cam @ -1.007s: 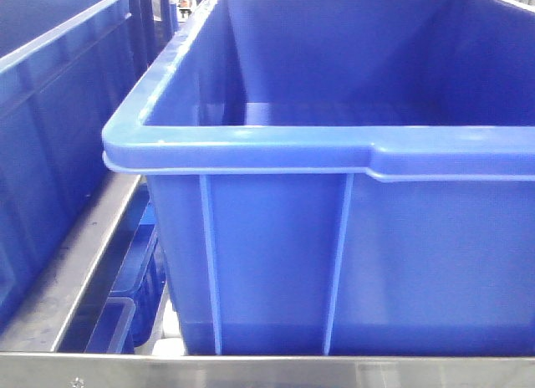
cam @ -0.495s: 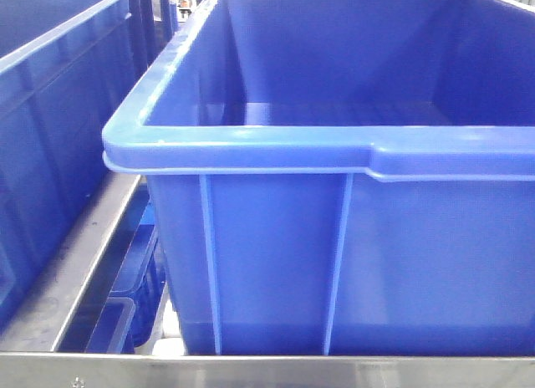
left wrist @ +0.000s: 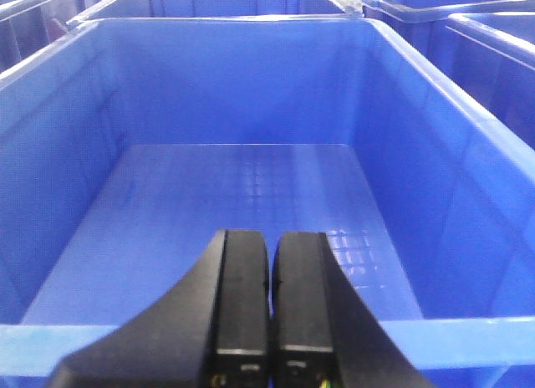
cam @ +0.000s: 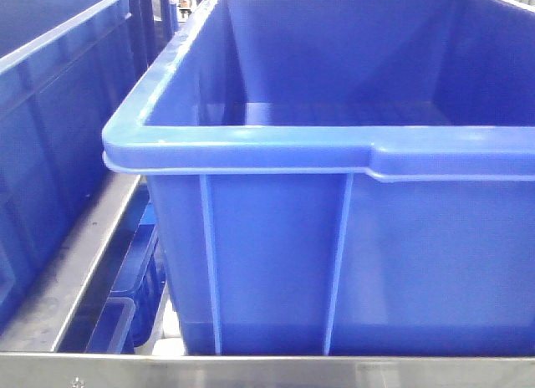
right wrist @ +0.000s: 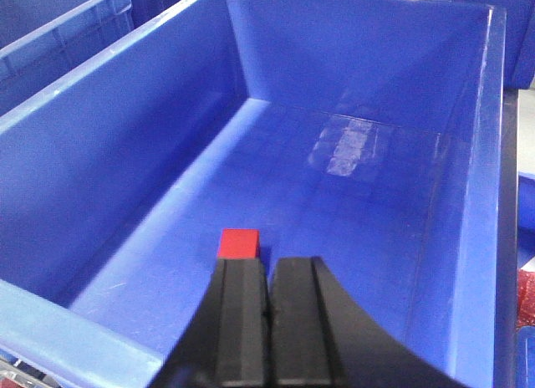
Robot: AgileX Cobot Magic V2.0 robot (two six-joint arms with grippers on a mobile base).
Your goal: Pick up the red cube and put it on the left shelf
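Nothing has shifted out front, and your right gripper (right wrist: pixel 267 275), fingers pressed together like the left gripper (left wrist: pixel 269 250), hovers over the small red cube (right wrist: pixel 241 242) on the blue plastic bin (right wrist: pixel 109 87) floor—probably light and rigid, so pinch opposite flat faces.

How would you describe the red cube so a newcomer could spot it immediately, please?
In the right wrist view, find the large blue bin. On its floor, just beyond the closed right hand, sits the red cube, the only red thing among blue.
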